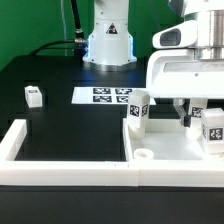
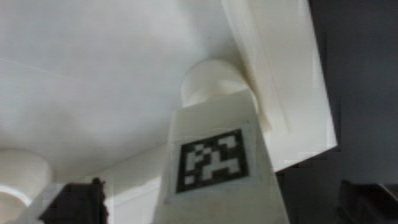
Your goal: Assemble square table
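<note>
The square table slab (image 1: 172, 146) lies flat at the exterior view's right, inside the corner of the border wall. One tagged leg block (image 1: 137, 110) stands at its far left corner and another (image 1: 213, 126) at its right edge. A third small leg block (image 1: 33, 96) lies on the black table at the left. My gripper (image 1: 188, 117) hangs low over the slab at the right leg. In the wrist view a white leg with a tag (image 2: 215, 160) stands between my fingers (image 2: 71, 202), and there is a gap to the left one. The slab (image 2: 89, 90) and its rim (image 2: 285, 70) lie below. The gripper (image 2: 217, 205) is open.
The white U-shaped border wall (image 1: 60, 165) runs along the front and left. The marker board (image 1: 110, 96) lies mid-table. The robot base (image 1: 108, 42) stands at the back. A round corner boss (image 1: 143, 156) sits on the slab's front left.
</note>
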Action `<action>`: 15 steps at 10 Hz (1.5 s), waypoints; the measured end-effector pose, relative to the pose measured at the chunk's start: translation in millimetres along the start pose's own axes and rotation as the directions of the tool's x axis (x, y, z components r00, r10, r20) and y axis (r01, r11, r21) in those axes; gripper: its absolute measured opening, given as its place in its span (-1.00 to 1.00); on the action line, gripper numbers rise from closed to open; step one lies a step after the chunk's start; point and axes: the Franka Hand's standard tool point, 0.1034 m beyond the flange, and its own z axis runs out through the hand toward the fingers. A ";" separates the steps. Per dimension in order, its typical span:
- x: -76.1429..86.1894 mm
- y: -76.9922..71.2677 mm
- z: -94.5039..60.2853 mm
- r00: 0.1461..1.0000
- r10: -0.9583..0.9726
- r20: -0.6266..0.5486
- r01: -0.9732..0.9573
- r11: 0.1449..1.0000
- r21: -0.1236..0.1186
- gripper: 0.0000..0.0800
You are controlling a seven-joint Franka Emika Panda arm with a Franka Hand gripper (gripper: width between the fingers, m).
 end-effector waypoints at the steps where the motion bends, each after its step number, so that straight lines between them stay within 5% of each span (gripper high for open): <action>1: -0.4 -1.7 -0.5 1.000 -0.007 0.003 0.007 1.000 0.000 0.62; 5: 1.3 -5.8 -2.0 1.000 0.009 0.005 -0.009 1.000 -0.001 0.55; 6: 1.2 -5.8 -2.0 0.999 0.045 0.005 -0.045 0.999 -0.001 0.10; 7: 0.9 -6.1 -1.9 0.992 0.127 0.006 -0.127 0.992 0.000 0.10; 8: 0.8 -5.5 -1.7 0.983 0.183 0.007 -0.183 0.983 -0.001 -0.28; 11: 0.6 -3.7 -1.4 0.913 0.407 0.012 -0.407 0.913 -0.006 -0.28; 13: -2.9 -5.8 -1.2 0.719 0.694 0.039 -0.692 0.720 -0.046 -0.28; 15: -1.5 -3.5 0.3 0.468 0.881 0.074 -0.881 0.471 -0.043 -0.27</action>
